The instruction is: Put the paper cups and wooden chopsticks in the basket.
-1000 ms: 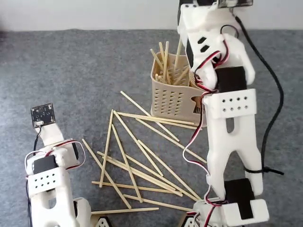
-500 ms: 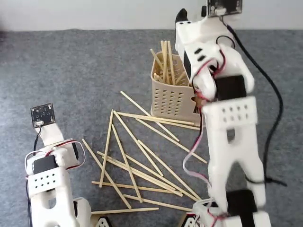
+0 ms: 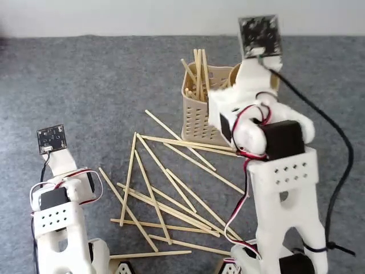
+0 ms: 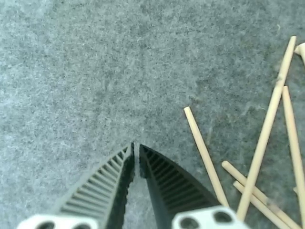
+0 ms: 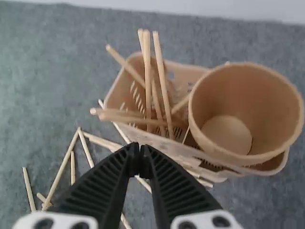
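Note:
A beige slotted basket (image 3: 199, 117) stands at the back of the grey mat, with several wooden chopsticks (image 3: 199, 71) leaning in it and a paper cup (image 3: 232, 74) in its right half. In the right wrist view my right gripper (image 5: 139, 146) is shut and empty, held above the near wall of the basket (image 5: 121, 95), with the cup (image 5: 248, 95) and the standing chopsticks (image 5: 153, 67) just beyond. Several loose chopsticks (image 3: 165, 194) lie scattered on the mat in front. My left gripper (image 4: 135, 145) is shut and empty over bare mat, beside some chopsticks (image 4: 202, 152).
The grey mat (image 3: 102, 85) has free room at the left and back left. The right arm's body (image 3: 282, 171) rises over the mat's right side. A pale wall runs along the far edge.
The right arm has drawn back toward the front and come lower, its gripper now over the basket. The chopsticks in the basket now stand more bunched. The left arm has not moved.

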Controlling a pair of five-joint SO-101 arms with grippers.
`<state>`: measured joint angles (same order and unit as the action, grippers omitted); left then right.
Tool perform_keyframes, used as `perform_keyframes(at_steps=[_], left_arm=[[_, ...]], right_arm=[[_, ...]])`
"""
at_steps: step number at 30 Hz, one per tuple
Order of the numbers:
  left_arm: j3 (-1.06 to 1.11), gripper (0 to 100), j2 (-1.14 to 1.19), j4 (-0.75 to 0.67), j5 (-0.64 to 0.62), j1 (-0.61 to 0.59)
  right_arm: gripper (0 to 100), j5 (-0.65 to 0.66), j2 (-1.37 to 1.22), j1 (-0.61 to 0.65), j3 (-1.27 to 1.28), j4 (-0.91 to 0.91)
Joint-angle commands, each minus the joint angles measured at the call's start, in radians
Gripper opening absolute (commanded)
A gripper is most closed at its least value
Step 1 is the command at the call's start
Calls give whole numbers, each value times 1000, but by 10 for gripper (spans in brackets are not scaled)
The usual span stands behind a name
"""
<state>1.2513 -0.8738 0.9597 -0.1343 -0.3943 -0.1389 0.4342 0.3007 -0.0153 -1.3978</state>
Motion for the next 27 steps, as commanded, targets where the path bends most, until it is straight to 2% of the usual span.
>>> perform_keyframes(at_steps=[1, 5, 10, 18, 21, 27], left_arm=[[-4, 15, -21, -15, 5, -5], [-7, 15, -21, -12, 5, -6], [-13, 15, -23, -14, 3, 0], [-30, 17, -21, -6, 6, 32], [-90, 17, -21, 66, 8, 80], [-389, 17, -14, 311, 5, 198]], right_arm=[[9, -14, 39, 10, 101, -16], [9, -29, 79, 21, 233, -58], [9, -226, 214, 50, 446, -53], [9, -235, 452, 56, 761, -47], [9, -235, 506, 53, 836, -47], [9, -235, 556, -31, 870, -47]])
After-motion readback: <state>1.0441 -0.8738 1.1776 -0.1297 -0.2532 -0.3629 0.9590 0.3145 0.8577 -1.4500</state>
